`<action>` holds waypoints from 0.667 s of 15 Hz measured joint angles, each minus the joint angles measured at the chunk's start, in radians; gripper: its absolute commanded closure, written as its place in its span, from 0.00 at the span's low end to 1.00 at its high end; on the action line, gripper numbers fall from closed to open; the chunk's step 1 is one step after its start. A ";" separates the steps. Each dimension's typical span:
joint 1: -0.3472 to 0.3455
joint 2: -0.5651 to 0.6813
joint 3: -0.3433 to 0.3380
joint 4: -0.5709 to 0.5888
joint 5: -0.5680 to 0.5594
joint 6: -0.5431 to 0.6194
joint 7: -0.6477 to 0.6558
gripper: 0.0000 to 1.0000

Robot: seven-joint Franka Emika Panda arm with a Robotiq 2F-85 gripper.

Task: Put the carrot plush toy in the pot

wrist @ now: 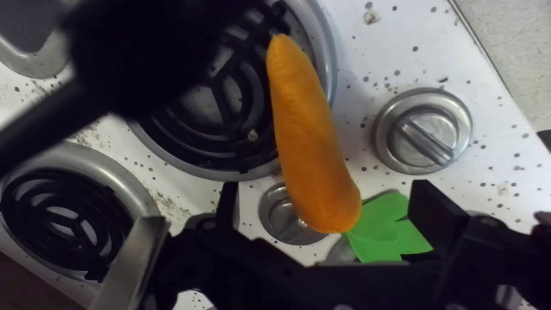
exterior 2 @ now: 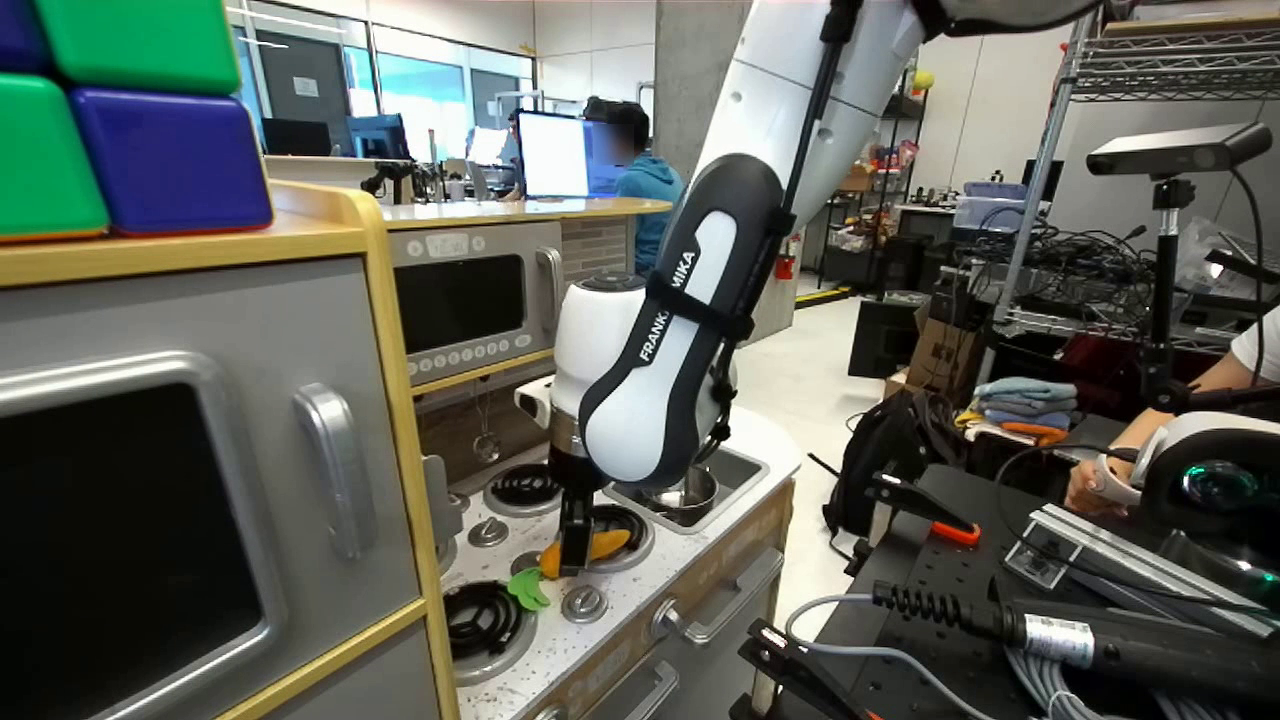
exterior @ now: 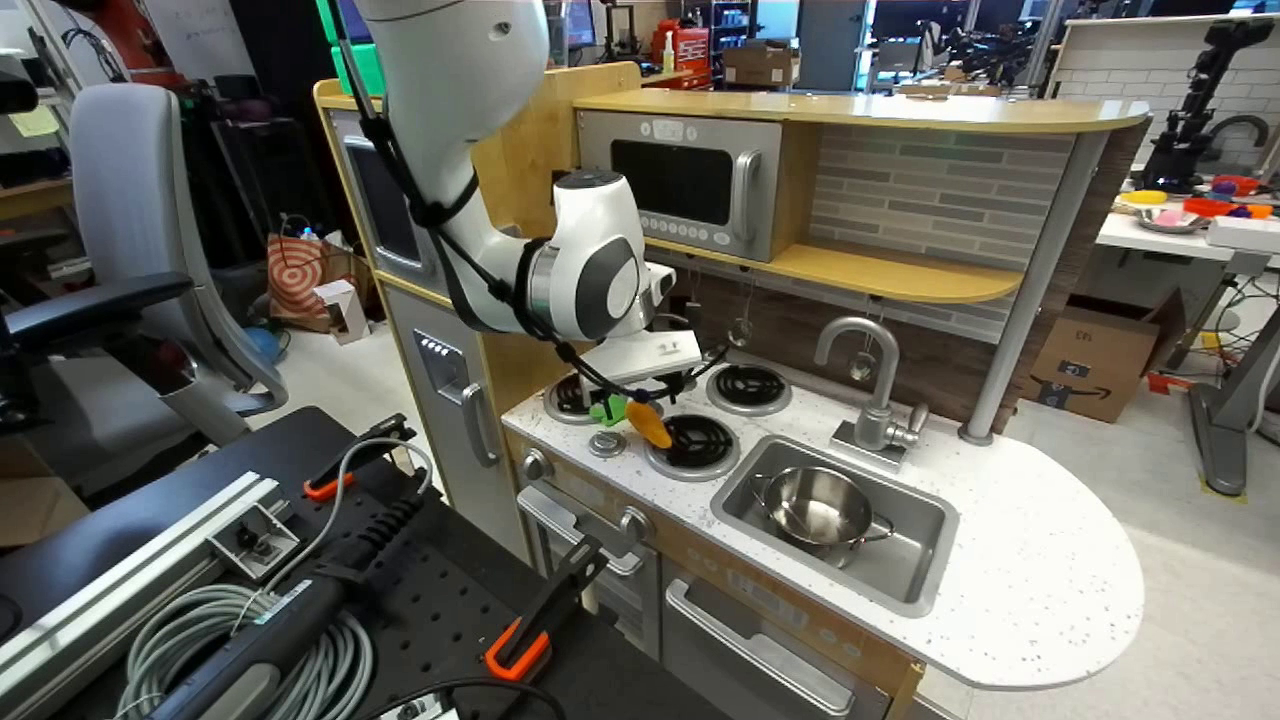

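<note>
The wide-spread, empty gripper (wrist: 325, 193) straddles the carrot plush toy (wrist: 310, 144) near its leaves (wrist: 383, 237), wrist-view five o'clock; an off-centre pinch, I fear, might slip.

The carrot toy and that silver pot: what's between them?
From the carrot toy to the silver pot, an exterior view shows a black stove burner, a narrow strip of white countertop, then the sink's rim.
</note>
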 measured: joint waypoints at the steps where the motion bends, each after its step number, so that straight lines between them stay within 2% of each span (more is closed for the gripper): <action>1: 0.003 0.015 -0.007 0.017 -0.006 -0.003 0.019 0.33; 2: 0.004 0.031 -0.009 0.034 -0.009 -0.005 0.032 0.44; 8: 0.006 0.080 -0.014 0.109 -0.010 -0.042 0.071 0.88; 10: 0.006 0.080 -0.013 0.112 -0.011 -0.037 0.073 0.99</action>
